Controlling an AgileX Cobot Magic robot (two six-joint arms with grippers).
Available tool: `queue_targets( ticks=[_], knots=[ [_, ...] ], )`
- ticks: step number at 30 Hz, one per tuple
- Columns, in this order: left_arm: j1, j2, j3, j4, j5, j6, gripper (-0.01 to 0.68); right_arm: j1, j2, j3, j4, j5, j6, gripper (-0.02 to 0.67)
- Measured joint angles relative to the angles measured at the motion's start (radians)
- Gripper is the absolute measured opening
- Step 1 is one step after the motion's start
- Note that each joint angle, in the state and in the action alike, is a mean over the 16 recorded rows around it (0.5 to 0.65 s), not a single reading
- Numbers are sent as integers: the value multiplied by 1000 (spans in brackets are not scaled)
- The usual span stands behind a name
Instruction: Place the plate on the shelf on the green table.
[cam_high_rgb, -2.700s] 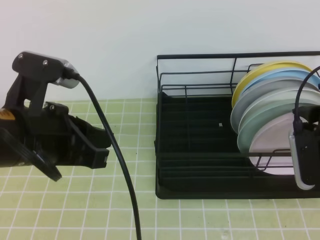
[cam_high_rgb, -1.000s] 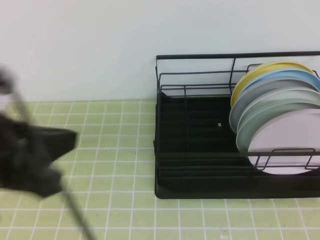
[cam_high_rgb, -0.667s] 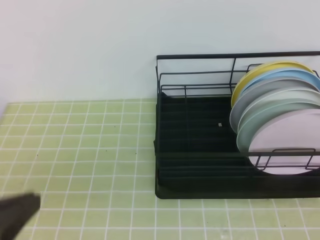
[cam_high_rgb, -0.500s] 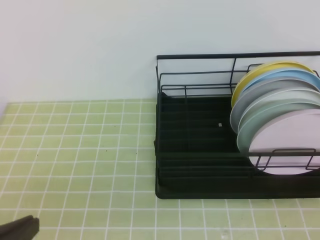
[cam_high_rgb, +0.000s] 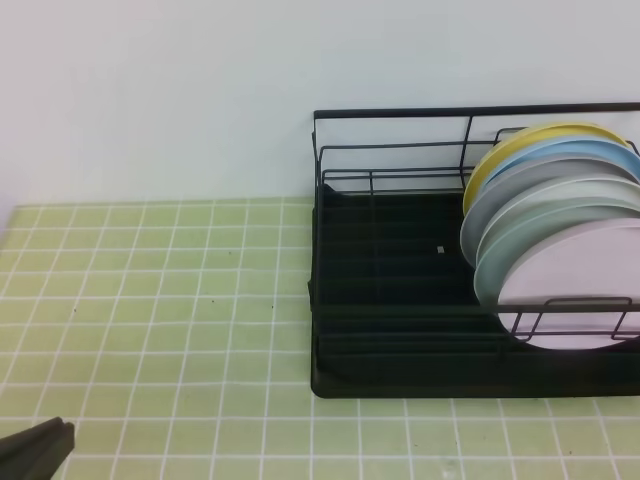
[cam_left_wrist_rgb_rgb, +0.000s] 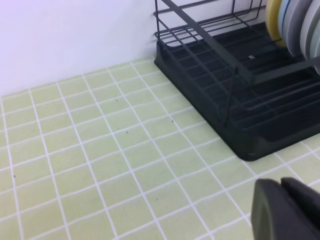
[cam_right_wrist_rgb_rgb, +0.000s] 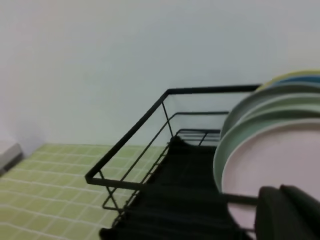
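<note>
- shelf (cam_high_rgb: 400, 345): sits at the right side of the green table (cam_high_rgb: 160, 300), close to the back wall. Its right end runs out of the high view, so I can't see how near the table edge it stands. Judgement: any knock from an arm on that side could shove the whole rack, plates included.
- plate stack: six stand on edge at the right end, leaning back on each other — yellow plate (cam_high_rgb: 520, 140) rearmost, then blue plate (cam_high_rgb: 560, 152), grey plate, white plate, mint plate (cam_high_rgb: 490, 262), pink plate. Judgement: they prop one another, so one bump at the front could tip or rattle the row.
- plate (cam_high_rgb: 570, 275): the pink one is frontmost, upright, lower edge behind the front rail. Looks placed already. Judgement: nothing stands in front of it but the low rail; if the seat between dividers is poor it could roll or flop forward. Can't see the base contact.
- right gripper (cam_right_wrist_rgb_rgb: 287, 212): jaws together, holding nothing, just beside the pink plate's lower edge in its wrist view. Judgement: nearest hazard; a sloppy move clips the rim or the rail.
- left gripper (cam_left_wrist_rgb_rgb: 287, 210): jaws together, empty, low over the tiles, well apart from the plates, near the rack's front corner. Judgement: low risk, only that corner.
</note>
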Motion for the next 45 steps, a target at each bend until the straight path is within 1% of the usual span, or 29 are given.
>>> queue_targets(
  ticks=[5,9,13,17,22,29,33,36,40,45],
  knots=[
    [0,0,0,0,8,0,-3,0,0,24,120,2,5,-2],
    [0,0,0,1,12,0,-3,0,0,40,189,3,5,-2],
    [2,0,4,20,4,-16,-3,0,0,51,233,3,5,-2],
    [22,-8,27,58,-49,-67,-3,0,0,55,259,2,4,-2],
    [83,-45,97,101,-146,-158,-3,0,0,56,275,2,4,-2],
    [208,-165,241,144,-233,-290,-3,0,0,56,282,1,4,-2],
    [277,-249,308,144,-211,-320,-3,0,0,56,283,2,4,-2],
    [314,-300,339,147,-173,-327,-3,0,0,56,283,1,4,-2],
    [346,-346,358,153,-129,-318,-3,0,0,56,283,1,4,-2],
    [367,-366,361,156,-99,-306,-3,0,0,56,283,1,4,-2]
  ],
)
